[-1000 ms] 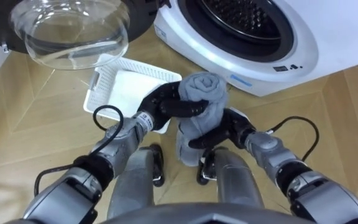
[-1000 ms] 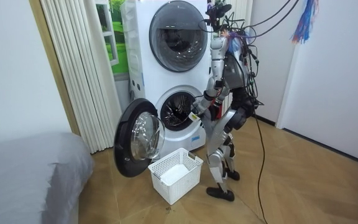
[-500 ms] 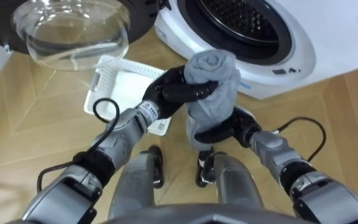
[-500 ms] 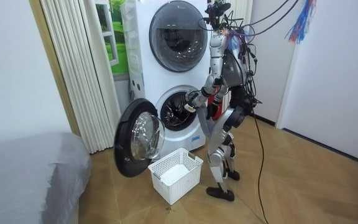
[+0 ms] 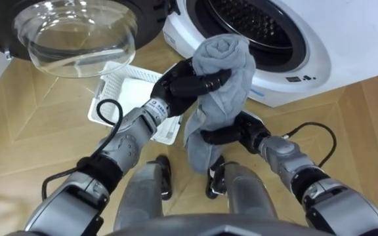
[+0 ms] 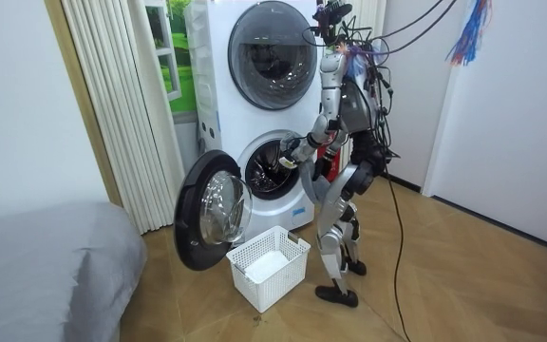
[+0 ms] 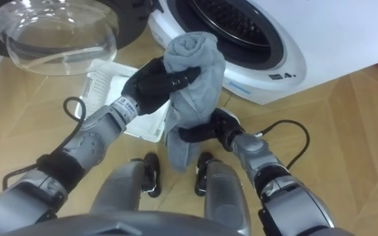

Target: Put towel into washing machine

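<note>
- The grey towel (image 5: 223,62) is held up in the air between both hands, just in front of the open washing machine (image 5: 310,56) and below its dark drum opening (image 5: 258,23).
- The left hand (image 5: 184,85) has its fingers curled round the rolled upper part of the towel.
- The right hand (image 5: 230,136) sits lower, with its fingers closing on the towel's middle (the loose end hangs down past it towards the robot's legs).
- The machine's round door (image 5: 77,36) stands swung open at the robot's left, its glass bowl facing sideways.
- A white basket (image 5: 112,88) rests on the wooden floor (image 5: 38,137) below the door, beside the left forearm; it is empty.
- In the room view the robot stands upright, close to the lower of two stacked machines, with the basket by its feet and a grey bed (image 6: 46,266) at the room view's left.
</note>
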### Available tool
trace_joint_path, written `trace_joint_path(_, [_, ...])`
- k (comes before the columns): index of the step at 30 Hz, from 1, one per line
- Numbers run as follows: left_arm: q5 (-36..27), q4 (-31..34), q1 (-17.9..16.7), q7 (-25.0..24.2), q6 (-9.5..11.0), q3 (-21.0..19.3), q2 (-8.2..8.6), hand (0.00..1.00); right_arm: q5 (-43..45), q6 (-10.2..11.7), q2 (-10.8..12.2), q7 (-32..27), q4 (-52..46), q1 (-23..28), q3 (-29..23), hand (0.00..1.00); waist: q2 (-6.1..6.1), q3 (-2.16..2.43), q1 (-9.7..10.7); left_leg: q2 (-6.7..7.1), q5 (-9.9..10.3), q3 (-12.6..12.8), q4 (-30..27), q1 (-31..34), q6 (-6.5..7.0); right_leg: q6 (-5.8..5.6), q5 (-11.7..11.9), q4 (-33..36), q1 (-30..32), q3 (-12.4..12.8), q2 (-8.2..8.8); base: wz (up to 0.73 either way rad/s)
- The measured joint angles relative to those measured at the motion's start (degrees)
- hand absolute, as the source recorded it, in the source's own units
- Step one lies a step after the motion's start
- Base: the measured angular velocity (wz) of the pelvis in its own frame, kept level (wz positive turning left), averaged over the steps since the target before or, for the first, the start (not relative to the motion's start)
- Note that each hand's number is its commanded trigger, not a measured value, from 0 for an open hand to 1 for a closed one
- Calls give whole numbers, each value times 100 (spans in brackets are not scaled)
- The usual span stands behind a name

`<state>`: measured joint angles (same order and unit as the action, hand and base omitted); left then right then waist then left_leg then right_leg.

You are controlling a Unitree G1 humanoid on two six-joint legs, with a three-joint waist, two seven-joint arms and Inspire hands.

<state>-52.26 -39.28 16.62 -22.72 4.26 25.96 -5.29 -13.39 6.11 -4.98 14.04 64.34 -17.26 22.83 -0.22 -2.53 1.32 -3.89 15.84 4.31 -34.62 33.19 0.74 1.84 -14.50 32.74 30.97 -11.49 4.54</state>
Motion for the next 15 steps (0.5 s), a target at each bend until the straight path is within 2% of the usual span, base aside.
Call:
trace_joint_path(2, [0, 0, 0, 0, 0, -36, 0, 100, 0, 1, 19, 3, 0, 6, -2, 100, 0, -1, -10, -25, 1, 11, -16, 21, -1, 3, 12, -14, 6, 0, -22, 0])
trace_joint_path(3, [0, 0, -1, 0, 0, -72, 0, 58, 0, 5, 20, 31, 0, 11, -3, 100, -1, -3, -13, -35, 1, 11, -21, 25, -2, 6, 17, -26, 7, 1, -33, 0])
trace_joint_path(4, [0, 0, -1, 0, -1, -82, 0, 3, 0, 5, 19, 50, -1, 14, -2, 100, 0, -4, -12, -36, 1, 10, -20, 25, -2, 6, 17, -39, 8, 1, -34, 0])
trace_joint_path(5, [-3, 0, -1, 0, -1, -98, 9, 0, -1, 7, 22, 61, -13, 20, -2, 100, 5, -6, -14, -42, 1, 10, -15, 26, -3, 12, 21, -75, 8, 3, -43, 0])
trace_joint_path(7, [-5, 0, -1, 0, -3, -111, 11, 0, -1, 7, 32, 60, -16, 22, -2, 100, 9, -8, -23, -47, -3, 7, 0, 27, -10, 17, 29, -93, 10, 3, -52, 0])
trace_joint_path(11, [-6, 0, 0, 1, -8, -127, 23, 0, -39, 1, -9, 4, 6, 33, 6, 100, 16, -7, -173, -45, -8, 27, 20, 46, -18, 21, 33, -96, 75, 36, -47, -5])
trace_joint_path(15, [13, -7, -48, 16, -5, -361, 18, 0, -152, -83, -11, -98, 184, 49, -53, 100, 26, -10, -341, -43, -22, 20, 78, 59, -39, 29, 38, -108, 92, 14, -53, 1])
